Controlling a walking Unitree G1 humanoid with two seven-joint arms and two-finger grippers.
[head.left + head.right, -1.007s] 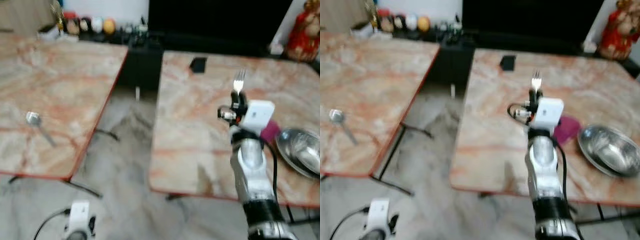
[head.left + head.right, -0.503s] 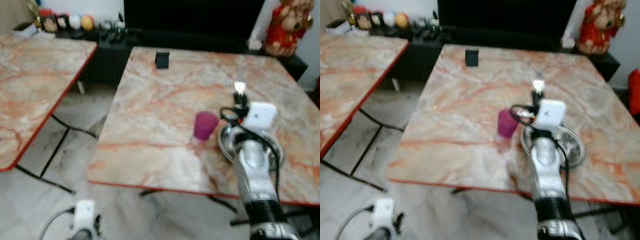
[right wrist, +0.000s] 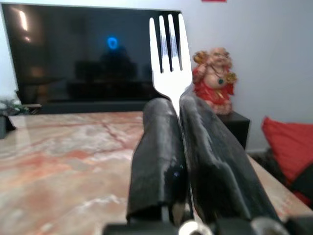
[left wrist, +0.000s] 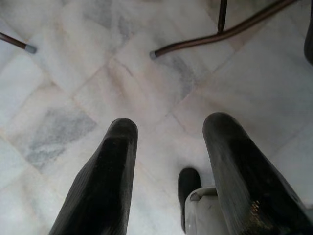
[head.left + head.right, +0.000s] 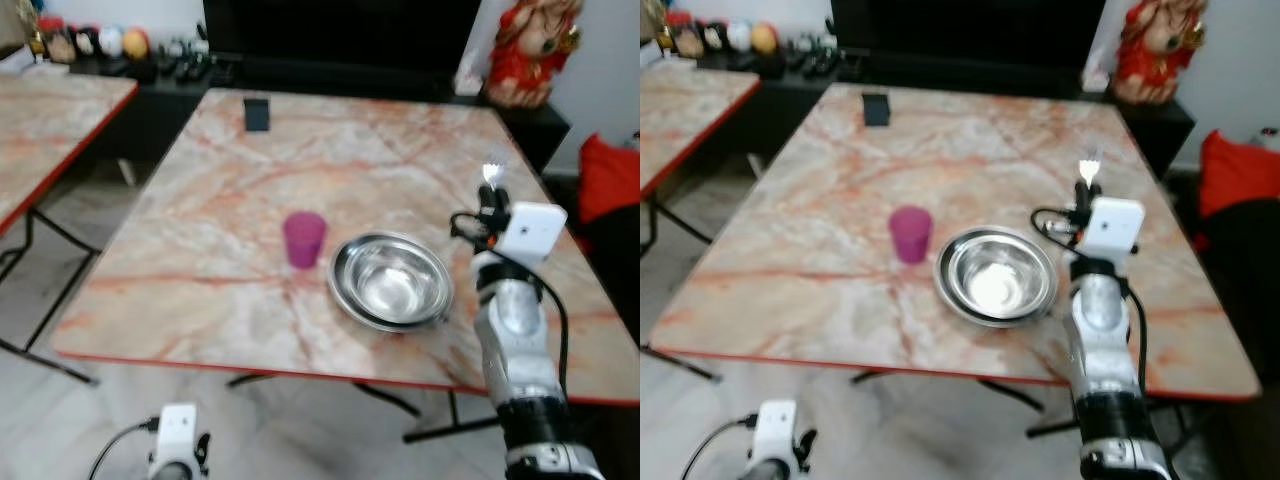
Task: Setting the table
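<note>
From the head views, the right arm (image 5: 515, 350) rises upright at the table's (image 5: 200, 240) near right edge, its right gripper (image 5: 488, 200) pinching a fork (image 5: 491, 176) tines-up, just right of the bowl (image 5: 390, 280). The cup (image 5: 303, 238) stands just left of the bowl; wide bare marble lies beyond both.

In the right wrist view, the fingers (image 3: 161, 147) press tight on the fork's neck.

In the left wrist view, the left gripper (image 4: 168, 147) hangs low, fingers spread, over the floor (image 4: 73, 88).
</note>
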